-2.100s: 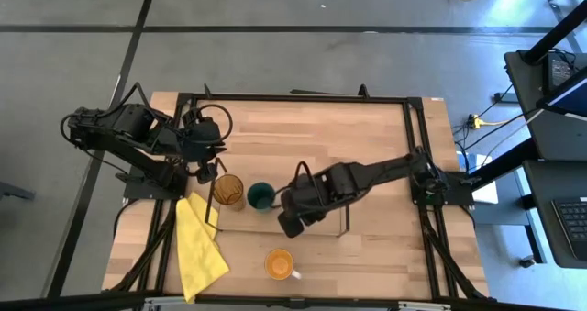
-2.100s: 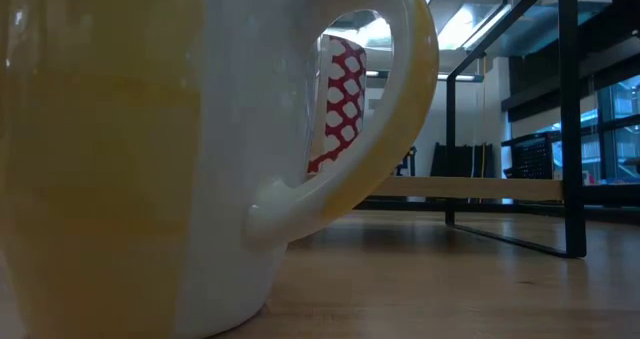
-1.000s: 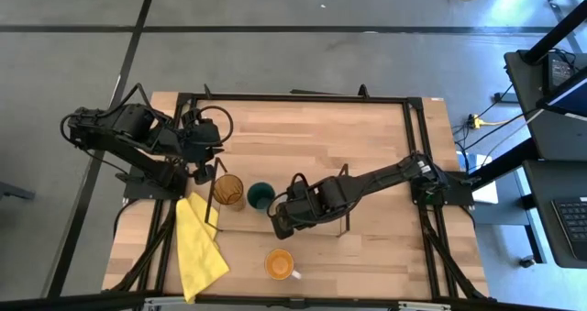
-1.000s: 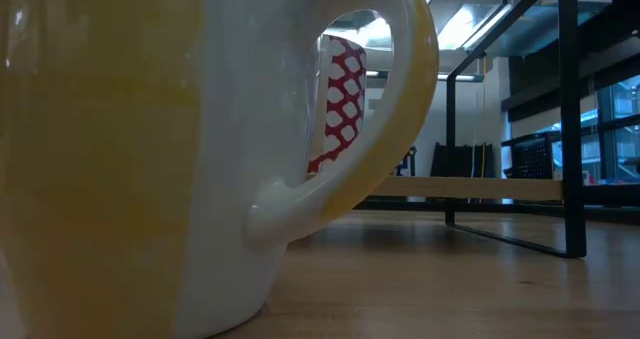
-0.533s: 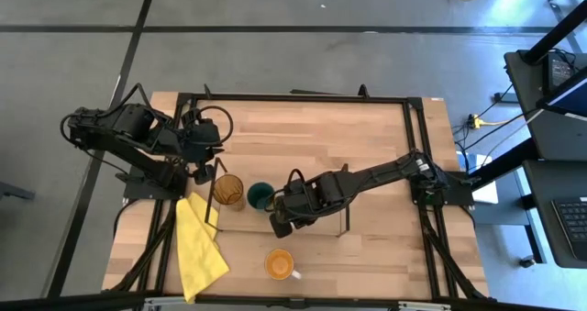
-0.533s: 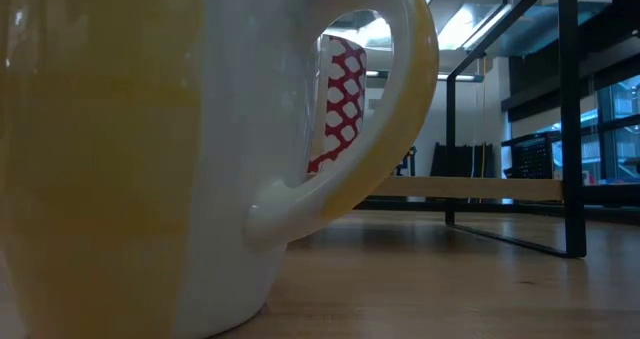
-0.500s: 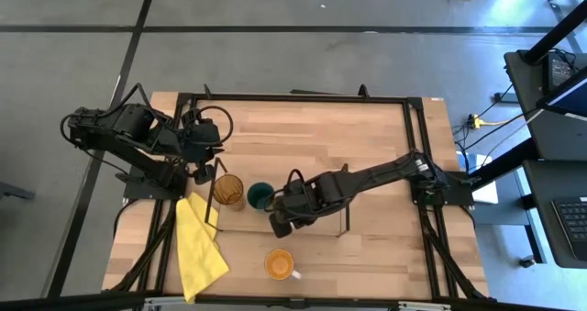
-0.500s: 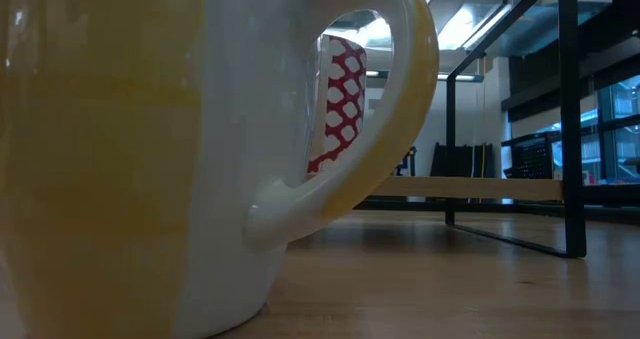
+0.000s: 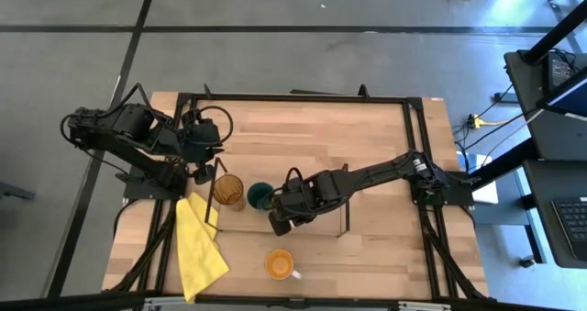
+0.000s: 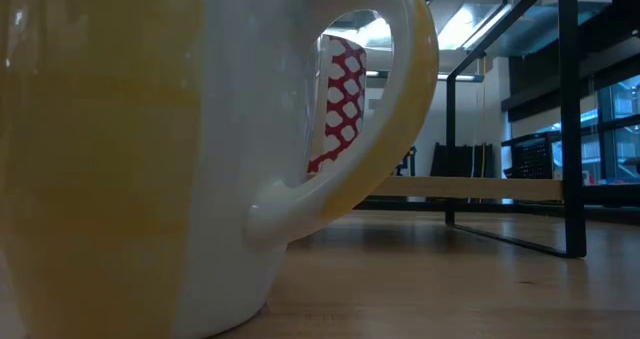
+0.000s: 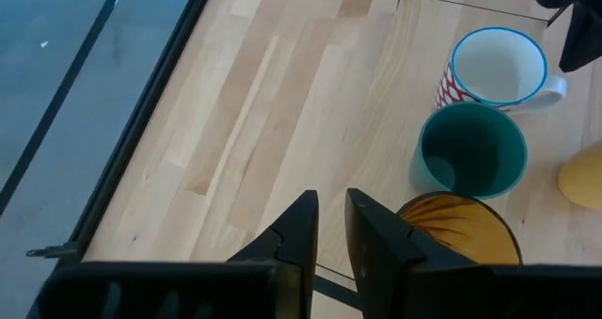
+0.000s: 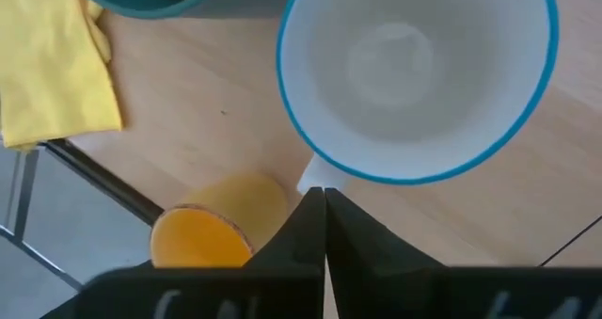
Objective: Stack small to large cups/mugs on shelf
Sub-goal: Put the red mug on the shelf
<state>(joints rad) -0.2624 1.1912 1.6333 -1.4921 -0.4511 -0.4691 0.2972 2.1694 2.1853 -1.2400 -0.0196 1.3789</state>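
1. Looking straight down, the high view showed a light-wood desk (image 9: 303, 137) with a black frame and two dark arms reaching in from its two sides.
2. The shelf (image 9: 248, 221), a low pale board with thin black wire frames at its ends, sat near the middle of the desk.
3. The amber tumbler (image 9: 228, 191) stood at the left end of the shelf, with the dark green cup (image 9: 260, 196) just beside it on its right.
4. The white mug (image 11: 497, 67), blue-rimmed with a red dotted pattern on its outside, stood next to the green cup, mostly hidden under the right arm from above.
5. The right hand (image 12: 324, 199) hovered directly over the white mug's handle side, its two fingers pressed together and holding nothing.
6. The orange mug (image 9: 279, 263) stood alone on the desk in front of the shelf, well apart from the other cups; it filled most of the low view.
7. The left hand (image 11: 331, 223) waited high above the desk, behind the amber tumbler, its fingers a narrow gap apart with nothing between them.
8. A yellow cloth (image 9: 198, 247) lay crumpled on the desk to the left of the shelf.
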